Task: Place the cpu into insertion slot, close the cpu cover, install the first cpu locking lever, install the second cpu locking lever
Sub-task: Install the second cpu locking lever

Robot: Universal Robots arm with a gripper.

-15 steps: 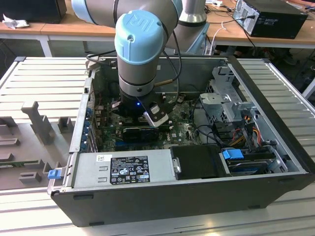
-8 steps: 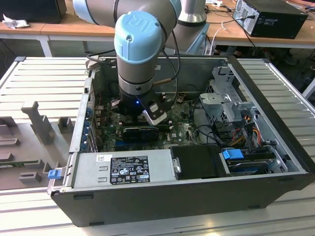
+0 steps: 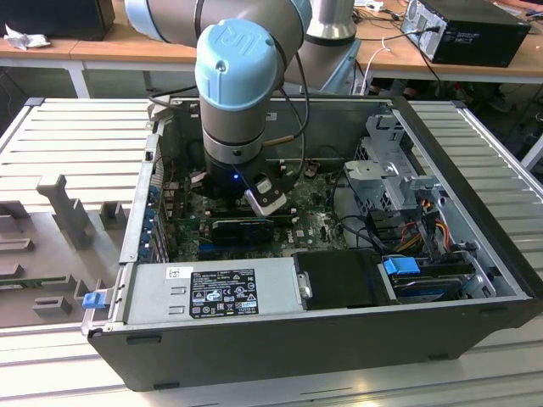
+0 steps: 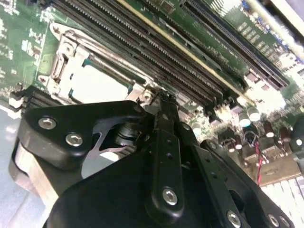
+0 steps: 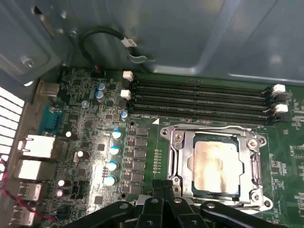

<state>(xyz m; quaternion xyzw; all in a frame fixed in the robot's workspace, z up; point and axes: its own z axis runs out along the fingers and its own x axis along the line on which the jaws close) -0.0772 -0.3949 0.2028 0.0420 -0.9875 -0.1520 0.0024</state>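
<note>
Cpu (image 5: 216, 166) seated under closed cpu cover (image 5: 179, 159), pincer (image 5: 164, 186) closed beside it

Pale silvery-grey square cpu (image 5: 216, 164): seated flat in the black-framed square insertion slot (image 5: 190, 142) on the green motherboard. Thin silvery metal cpu cover (image 5: 176, 154), square cut-out: lying closed around the chip.

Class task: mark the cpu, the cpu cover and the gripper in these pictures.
cpu (image 5: 216, 164), first wrist view, middle of its metal face.
cpu cover (image 5: 182, 154), first wrist view, one side bar.
gripper (image 4: 160, 102), second wrist view, at its fingertips.
</note>
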